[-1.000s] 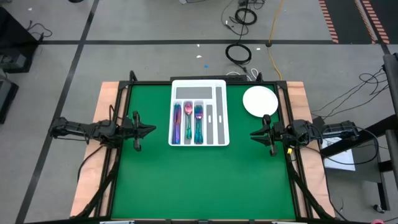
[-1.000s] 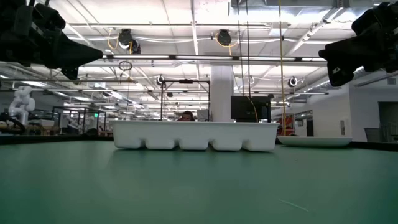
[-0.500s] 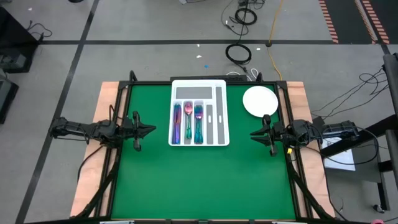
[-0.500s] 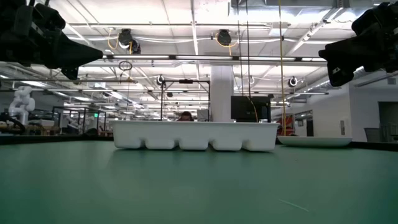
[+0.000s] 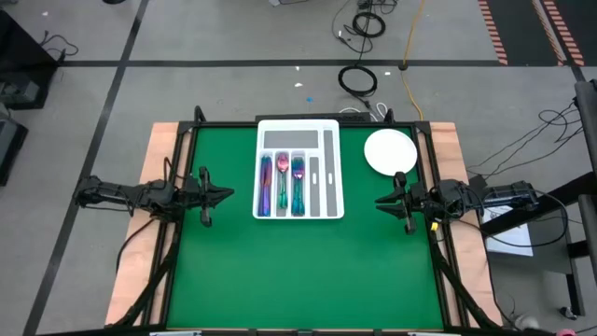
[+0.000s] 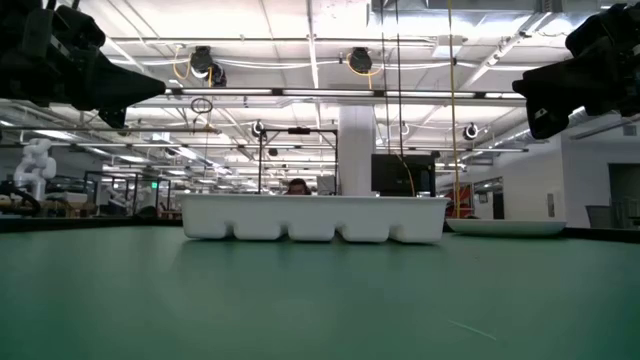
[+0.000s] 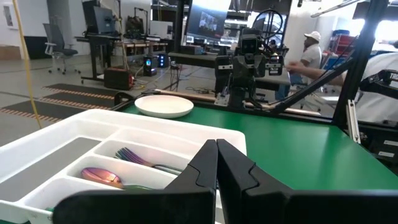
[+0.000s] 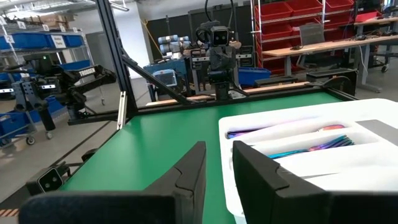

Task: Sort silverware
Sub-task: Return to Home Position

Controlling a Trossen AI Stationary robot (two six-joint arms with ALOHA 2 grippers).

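Observation:
The silverware (image 5: 282,183) lies in the three left slots of the white tray (image 5: 331,173) at the table's far middle: knives, spoons and forks, iridescent pink to teal. The left wrist view shows a spoon (image 7: 102,177) and a fork (image 7: 134,157) in their slots; the right wrist view shows the silverware (image 8: 311,145) from the other side. My left gripper (image 5: 229,195) hovers left of the tray, shut and empty (image 7: 216,144). My right gripper (image 5: 378,201) hovers right of the tray, open a little and empty (image 8: 217,149). Both hang above the table (image 6: 130,88) (image 6: 535,105).
A round white plate (image 5: 390,151) sits right of the tray near the far right corner, bare on top (image 7: 164,106). The tray's wall (image 6: 315,217) stands on the green mat (image 5: 298,271), whose near half shows bare. People work at benches beyond the table.

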